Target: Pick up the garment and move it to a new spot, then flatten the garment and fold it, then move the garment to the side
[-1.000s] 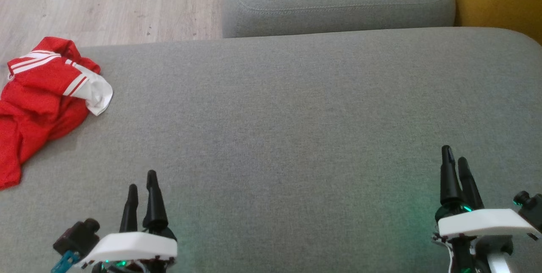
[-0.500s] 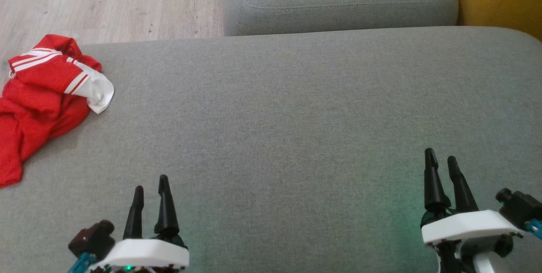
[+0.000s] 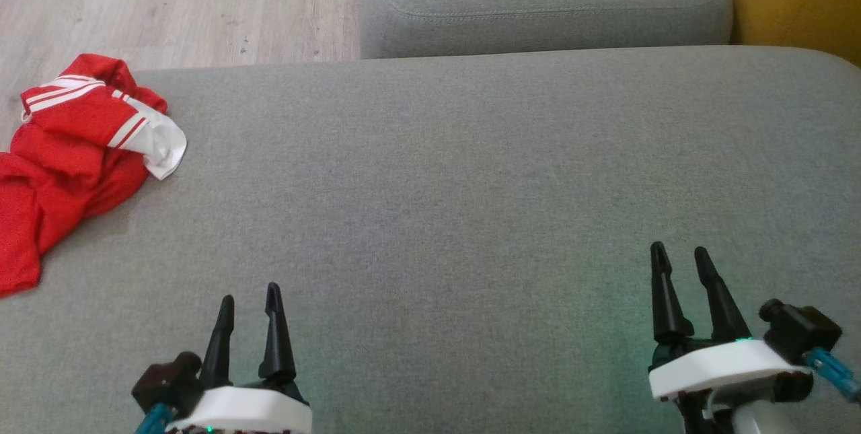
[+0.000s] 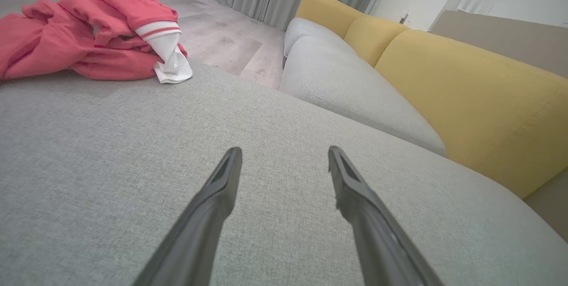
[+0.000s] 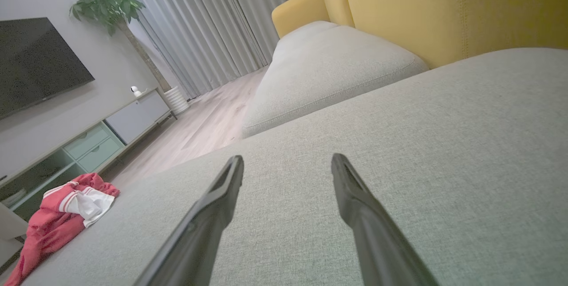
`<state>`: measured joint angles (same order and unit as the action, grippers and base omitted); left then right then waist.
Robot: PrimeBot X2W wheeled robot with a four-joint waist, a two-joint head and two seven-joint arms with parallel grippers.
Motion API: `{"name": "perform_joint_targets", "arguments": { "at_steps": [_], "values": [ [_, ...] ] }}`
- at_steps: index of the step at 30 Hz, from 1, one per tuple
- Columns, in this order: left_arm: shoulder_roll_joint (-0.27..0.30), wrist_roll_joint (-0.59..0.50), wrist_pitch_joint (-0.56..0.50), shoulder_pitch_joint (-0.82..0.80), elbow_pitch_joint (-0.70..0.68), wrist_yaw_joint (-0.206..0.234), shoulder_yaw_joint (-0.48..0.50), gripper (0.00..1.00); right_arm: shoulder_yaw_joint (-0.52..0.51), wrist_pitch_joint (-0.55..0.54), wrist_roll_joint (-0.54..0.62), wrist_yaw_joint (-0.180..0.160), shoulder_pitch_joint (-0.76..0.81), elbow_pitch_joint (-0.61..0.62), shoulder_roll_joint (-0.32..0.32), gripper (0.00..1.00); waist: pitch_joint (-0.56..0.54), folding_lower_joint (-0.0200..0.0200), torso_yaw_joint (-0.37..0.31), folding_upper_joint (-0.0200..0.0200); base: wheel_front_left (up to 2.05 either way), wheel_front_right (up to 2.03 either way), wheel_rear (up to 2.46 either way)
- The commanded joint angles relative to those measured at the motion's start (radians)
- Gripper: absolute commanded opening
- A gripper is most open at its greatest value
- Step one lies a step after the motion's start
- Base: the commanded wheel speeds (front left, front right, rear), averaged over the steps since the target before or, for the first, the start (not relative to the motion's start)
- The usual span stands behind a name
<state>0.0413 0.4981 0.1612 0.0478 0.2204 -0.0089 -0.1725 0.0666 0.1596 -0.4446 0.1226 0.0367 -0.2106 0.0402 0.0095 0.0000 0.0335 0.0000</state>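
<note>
Hovering low over the grey seat cushion [image 3: 437, 171], the left gripper [image 3: 250, 294] has its fingers spread with nothing between them. The right gripper [image 3: 679, 249] stands likewise apart and empty, well off to the other side. The red jersey [image 3: 64, 151] with white stripes lies crumpled at the cushion's far left edge, well apart from both, part of it seemingly drooping over the side. The pickup looks like the left arm's job. It should come down on the raised, bunched folds atop the heap, pinch deep enough to lift the whole garment, and avoid snagging the cushion.
</note>
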Motion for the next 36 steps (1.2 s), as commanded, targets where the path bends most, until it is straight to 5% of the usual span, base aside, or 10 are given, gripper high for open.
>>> {"name": "perform_joint_targets", "arguments": {
  "at_steps": [1,29,36],
  "values": [
    [0.007,-0.043,0.018,-0.017,-0.026,0.006,0.008,1.00,0.029,0.021,0.046,0.006,-0.007,0.027,0.008,1.00,-0.002,0.0000,0.001,0.0000,0.00,0.00,0.00],
    [0.009,-0.309,0.099,0.009,0.023,0.050,-0.022,1.00,0.071,0.100,0.341,0.008,0.014,-0.001,0.010,1.00,-0.011,0.0000,0.011,0.0000,0.00,0.00,0.00],
    [0.009,-0.293,0.101,0.007,0.038,0.057,-0.020,1.00,0.066,0.102,0.344,0.008,0.012,-0.008,0.010,1.00,-0.011,0.0000,0.010,0.0000,0.00,0.00,0.00]
  ]
}}
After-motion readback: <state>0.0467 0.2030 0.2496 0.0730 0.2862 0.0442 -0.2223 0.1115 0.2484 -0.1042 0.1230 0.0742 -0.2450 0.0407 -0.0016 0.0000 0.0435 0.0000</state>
